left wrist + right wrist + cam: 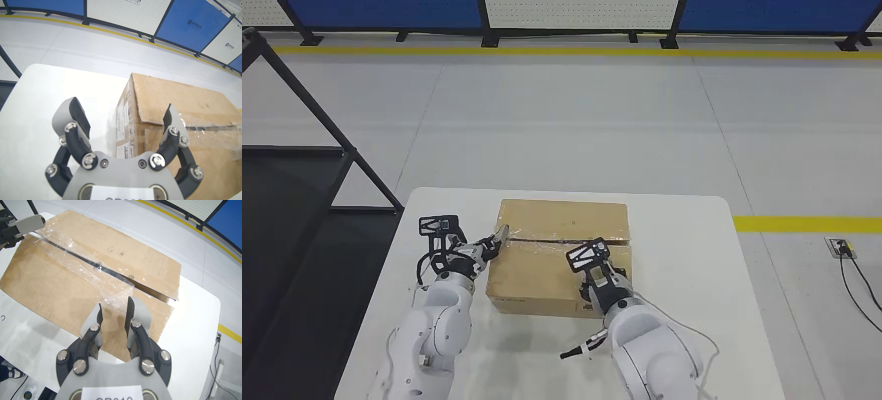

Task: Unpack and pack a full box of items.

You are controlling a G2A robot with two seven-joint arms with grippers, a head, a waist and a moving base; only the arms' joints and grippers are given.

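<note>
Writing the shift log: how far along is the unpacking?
Done: the tape is partly lifted off the box seam. In hand: the right hand brackets the loose tape end; the open left hand sits at the seam's other end. Left: flaps down, no items out.

White table [682, 300], blue panels [382, 12]

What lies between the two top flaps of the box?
A narrow dark gap in the top of the box, with wrinkled clear tape stuck across it. The right wrist view shows this clearly.
</note>
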